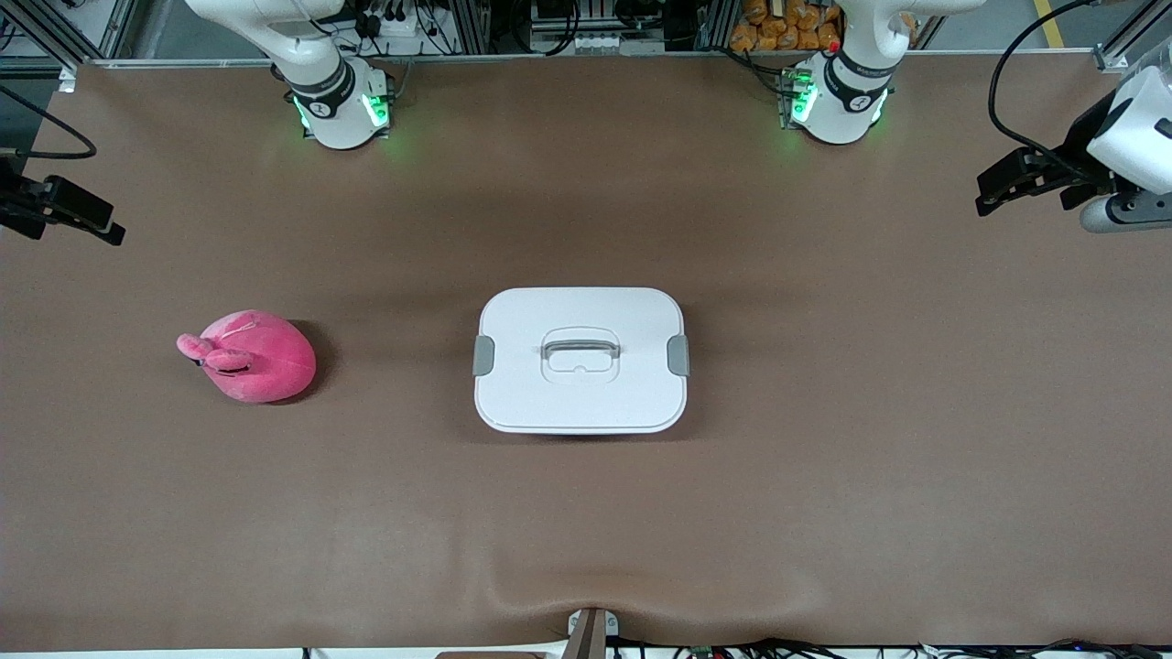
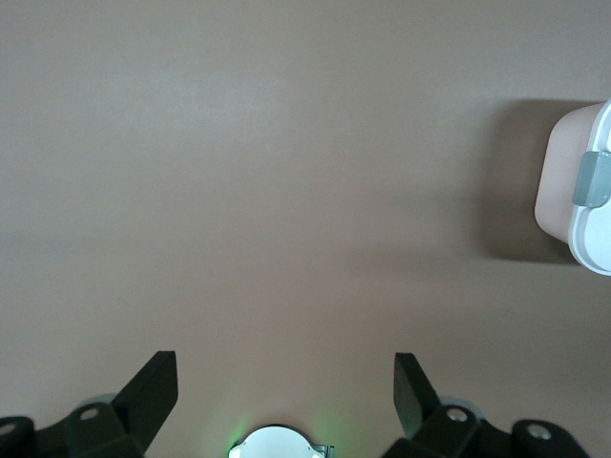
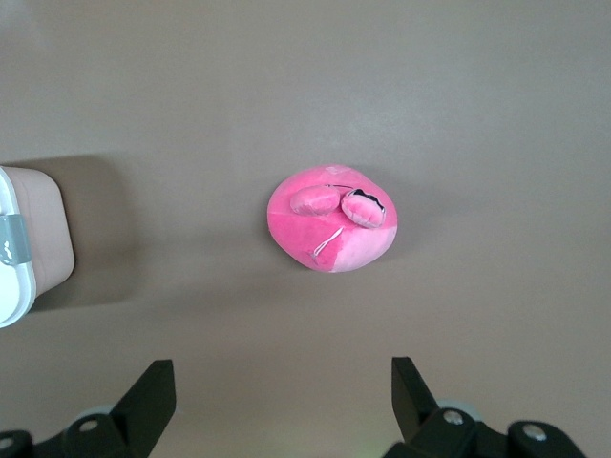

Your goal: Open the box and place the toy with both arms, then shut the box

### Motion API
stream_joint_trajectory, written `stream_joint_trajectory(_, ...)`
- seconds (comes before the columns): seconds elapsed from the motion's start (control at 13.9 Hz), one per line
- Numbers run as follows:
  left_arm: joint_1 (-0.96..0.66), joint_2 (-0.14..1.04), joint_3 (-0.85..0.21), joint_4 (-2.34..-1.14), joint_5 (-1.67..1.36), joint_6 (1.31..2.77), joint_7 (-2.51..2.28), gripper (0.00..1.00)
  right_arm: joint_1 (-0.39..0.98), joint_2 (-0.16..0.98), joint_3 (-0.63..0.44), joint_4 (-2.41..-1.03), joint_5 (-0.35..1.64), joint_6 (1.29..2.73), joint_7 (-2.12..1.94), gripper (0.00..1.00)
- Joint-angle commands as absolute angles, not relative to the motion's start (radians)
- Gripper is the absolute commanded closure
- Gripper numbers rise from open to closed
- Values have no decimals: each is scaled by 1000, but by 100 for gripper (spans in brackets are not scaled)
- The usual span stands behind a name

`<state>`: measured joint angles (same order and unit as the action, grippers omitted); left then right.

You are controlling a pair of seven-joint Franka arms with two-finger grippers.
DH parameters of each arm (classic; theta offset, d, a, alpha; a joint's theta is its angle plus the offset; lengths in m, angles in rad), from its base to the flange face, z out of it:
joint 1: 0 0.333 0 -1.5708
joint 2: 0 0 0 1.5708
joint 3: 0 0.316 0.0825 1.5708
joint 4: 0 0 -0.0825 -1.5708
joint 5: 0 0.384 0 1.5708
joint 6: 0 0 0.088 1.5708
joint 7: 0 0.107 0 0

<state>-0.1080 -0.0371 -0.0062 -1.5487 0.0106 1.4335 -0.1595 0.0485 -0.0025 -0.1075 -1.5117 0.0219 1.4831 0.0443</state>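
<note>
The box (image 1: 580, 359) sits mid-table with its lid (image 1: 580, 316) on and both grey clips (image 1: 483, 356) down. The toy (image 1: 249, 355) lies level with the box, well apart from it toward the right arm's end of the table. The right gripper (image 3: 282, 401) hangs released above the toy; the left gripper (image 2: 284, 401) hangs released over bare table (image 1: 824, 476) beside the box. Likely risk: a clip left latched, so that lifting the handle (image 1: 580, 348) drags the whole box.
</note>
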Motion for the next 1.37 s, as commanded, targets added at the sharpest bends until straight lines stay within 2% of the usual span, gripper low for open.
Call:
stream_joint_trajectory(0.0,-112,-18,-8,-1520,12,1424,-173,0,67,-5,-106,-1506,6,1494,44,0)
stream_joint_trajectory(0.43,-118,3,-27,-1514,5,1460,-267,0,84,8,-106,-1503,5,1496,43,0)
stream_joint_trajectory(0.65,-120,28,-72,-1514,6,1483,-353,0,72,67,-107,-1497,9,1497,43,0)
stream_joint_trajectory(1.3,-120,126,-230,-1511,11,1551,-704,0,81,103,-107,-1494,6,1491,46,0)
